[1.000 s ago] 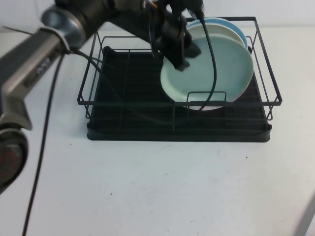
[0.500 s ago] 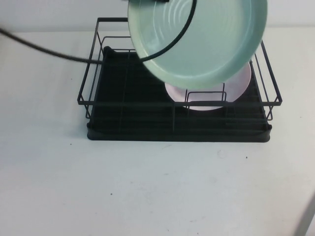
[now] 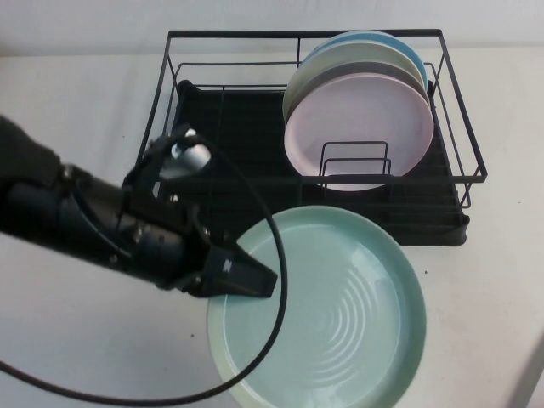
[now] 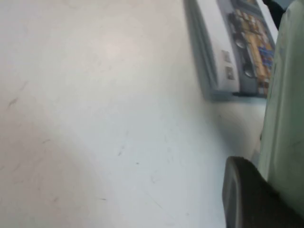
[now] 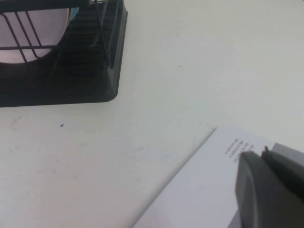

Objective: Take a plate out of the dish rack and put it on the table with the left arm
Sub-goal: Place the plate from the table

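Although the mint-green plate (image 3: 327, 310) is out of the dish rack (image 3: 212, 153), it is not yet released: the left end effector (image 3: 246, 276) grips its rim just in front of the rack, low over the white counter (image 3: 85, 102). Whether it touches down is unclear. The right end effector (image 5: 266, 190) hangs off to the right, its grip indiscernible.

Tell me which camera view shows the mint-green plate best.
The high view: the whole plate shows face-up in front of the dish rack, the left gripper shut on its rim. The left wrist view catches only an edge-on sliver of it. The right wrist view shows no mint-green plate, with the right gripper off to the side.
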Action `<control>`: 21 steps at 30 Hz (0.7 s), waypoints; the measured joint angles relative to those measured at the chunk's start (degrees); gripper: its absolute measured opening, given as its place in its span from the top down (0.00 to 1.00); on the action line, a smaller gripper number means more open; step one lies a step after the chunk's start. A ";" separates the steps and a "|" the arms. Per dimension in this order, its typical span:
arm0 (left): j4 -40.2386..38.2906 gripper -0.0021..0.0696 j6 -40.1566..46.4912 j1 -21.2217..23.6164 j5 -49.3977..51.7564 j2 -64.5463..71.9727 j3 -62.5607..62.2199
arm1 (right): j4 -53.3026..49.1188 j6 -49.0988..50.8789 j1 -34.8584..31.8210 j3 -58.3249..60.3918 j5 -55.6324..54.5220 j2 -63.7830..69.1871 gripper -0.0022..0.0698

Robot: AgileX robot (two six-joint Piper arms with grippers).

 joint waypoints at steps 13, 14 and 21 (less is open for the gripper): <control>-29.45 0.85 21.16 0.63 -14.30 15.87 13.86 | 0.00 0.00 0.00 0.00 0.00 0.00 1.00; -31.38 0.85 23.22 1.11 -14.59 17.51 13.86 | 0.00 0.00 0.00 0.00 0.00 0.00 1.00; -36.27 0.85 33.65 5.78 -15.55 22.09 13.86 | 0.00 0.00 0.00 0.00 0.00 0.00 1.00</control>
